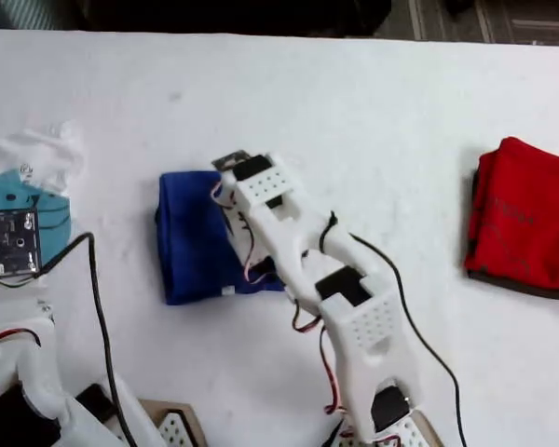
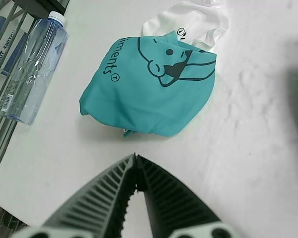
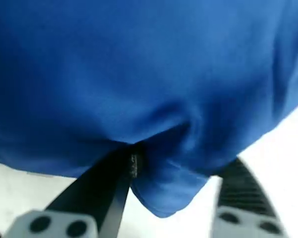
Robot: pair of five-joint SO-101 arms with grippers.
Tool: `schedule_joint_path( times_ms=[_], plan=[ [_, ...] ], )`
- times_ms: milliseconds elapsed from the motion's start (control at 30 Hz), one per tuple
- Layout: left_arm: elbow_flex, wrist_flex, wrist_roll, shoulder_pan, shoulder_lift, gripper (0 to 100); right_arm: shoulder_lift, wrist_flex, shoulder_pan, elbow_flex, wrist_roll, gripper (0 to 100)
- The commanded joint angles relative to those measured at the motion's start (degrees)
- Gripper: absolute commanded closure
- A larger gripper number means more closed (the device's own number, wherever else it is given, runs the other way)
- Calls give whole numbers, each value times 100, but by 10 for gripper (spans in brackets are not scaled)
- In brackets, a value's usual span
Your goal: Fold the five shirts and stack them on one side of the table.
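Observation:
A folded blue shirt [image 1: 191, 237] lies mid-table, and my right arm stretches over its right side. In the right wrist view the blue shirt [image 3: 139, 74] is very close. My right gripper [image 3: 184, 157] is open, with a corner of the cloth hanging between its fingers. A folded red shirt [image 1: 526, 219] lies at the right edge. At the left edge a crumpled teal shirt [image 2: 151, 87] lies partly over a white shirt [image 2: 196, 20]. My left gripper [image 2: 135, 159] is shut and empty, hovering short of the teal shirt.
A clear water bottle [image 2: 32, 67] lies at the table's edge beside the teal shirt. A black cable [image 1: 95, 298] runs along the left arm [image 1: 14, 363]. Bare white tabletop [image 1: 382, 121] spans the far side and the gap between the blue and red shirts.

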Motion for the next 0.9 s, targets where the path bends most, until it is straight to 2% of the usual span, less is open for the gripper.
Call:
schedule_joint_path(
  times_ms=[0,133,267,367,500,567,667,733,867],
  plan=[
    [-18,-9,9,57,-31,975,84,286,-22,-44,791,984],
    [-18,-9,9,57,-31,975,-48,813,163,-62,976,974],
    [-9,-9,9,57,-31,975,-567,963,602,141,1873,978],
    [-9,-9,9,57,-31,975,-1033,963,1130,527,3297,978],
    [-9,-9,9,57,-31,975,-1402,936,2229,668,5890,978],
    [-9,-9,9,57,-31,975,-1464,760,2791,492,7156,978],
    [-9,-9,9,57,-31,975,-1393,585,3336,-18,8598,978],
    [0,-9,9,57,-31,975,-1270,611,3415,-457,9134,978],
    [0,-9,9,57,-31,975,-989,620,3266,-1310,9187,978]
  ],
)
